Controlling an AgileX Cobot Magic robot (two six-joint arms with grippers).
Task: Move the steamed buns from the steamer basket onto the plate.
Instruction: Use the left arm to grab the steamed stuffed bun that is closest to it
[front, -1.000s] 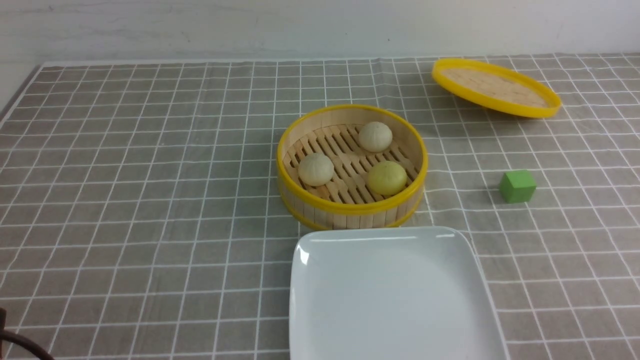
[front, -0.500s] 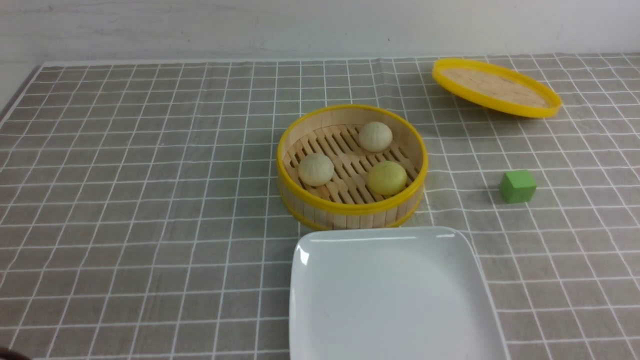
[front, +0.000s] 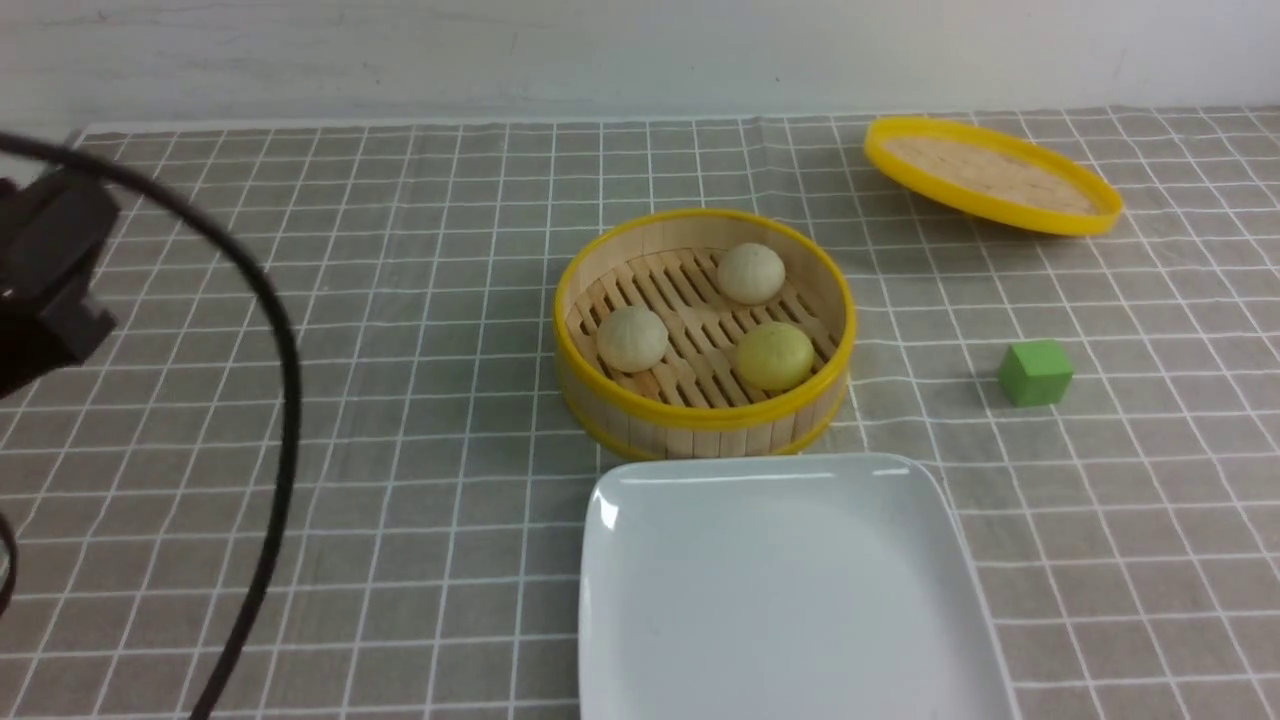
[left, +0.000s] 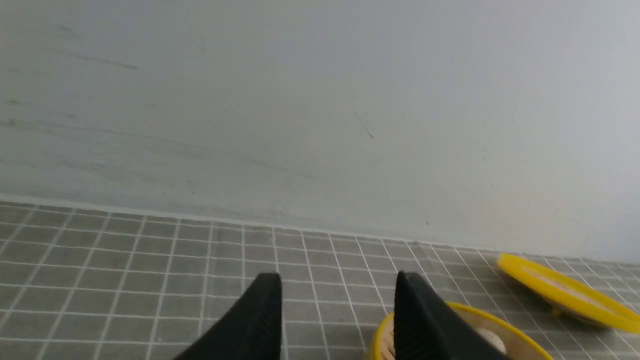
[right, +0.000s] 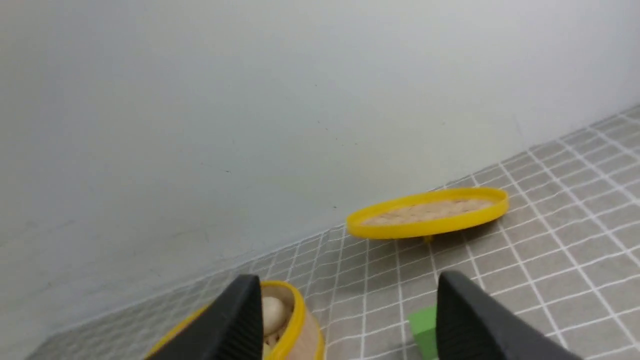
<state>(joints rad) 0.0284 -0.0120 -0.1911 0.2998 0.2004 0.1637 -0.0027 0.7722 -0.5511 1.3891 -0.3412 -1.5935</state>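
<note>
The steamer basket stands mid-table with the three steamed buns on its slatted floor: two cream-white ones and a pale yellow one. Just in front of it lies the white square plate, bare. In its wrist view my left gripper is open above the cloth to the left of the basket, with nothing between its fingers. My right gripper is open too, held up out of the front camera's view.
A flat yellow-rimmed lid sits tilted at the back right. The green cube lies right of the basket. My left arm's black body and its looping cable hang over the table's left side. A wall runs along the back.
My left arm and its cable have risen into the front view at the left. The buns, basket and plate have not moved.
</note>
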